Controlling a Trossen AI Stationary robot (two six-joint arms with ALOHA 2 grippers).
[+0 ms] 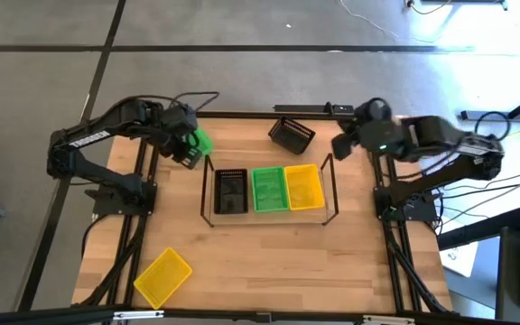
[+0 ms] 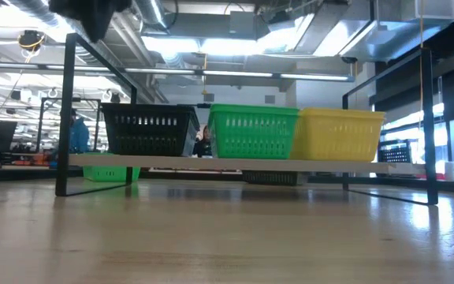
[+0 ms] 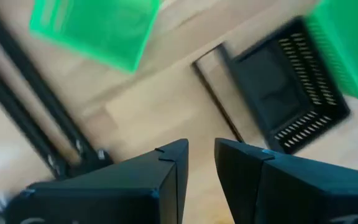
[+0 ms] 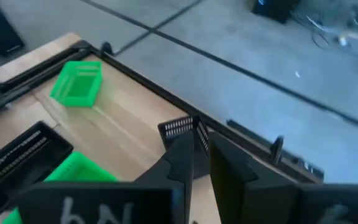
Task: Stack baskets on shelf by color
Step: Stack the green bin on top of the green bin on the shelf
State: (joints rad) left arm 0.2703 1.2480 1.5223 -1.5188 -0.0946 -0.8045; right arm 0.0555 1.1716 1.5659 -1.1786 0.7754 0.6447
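L gripper [image 3: 201, 163] hovering, fingers slightly apart, empty, green basket [image 3: 92, 28] ahead to grab; R gripper [image 4: 201, 155] empty over black basket [image 4: 182, 129]

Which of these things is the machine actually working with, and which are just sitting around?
Part of the job:
- shelf holding one black basket, one green basket, one yellow basket
- loose green basket by the left gripper
- loose black basket near the right gripper
- loose yellow basket

Just lying about:
- black metal frame around the table
- cables on the floor
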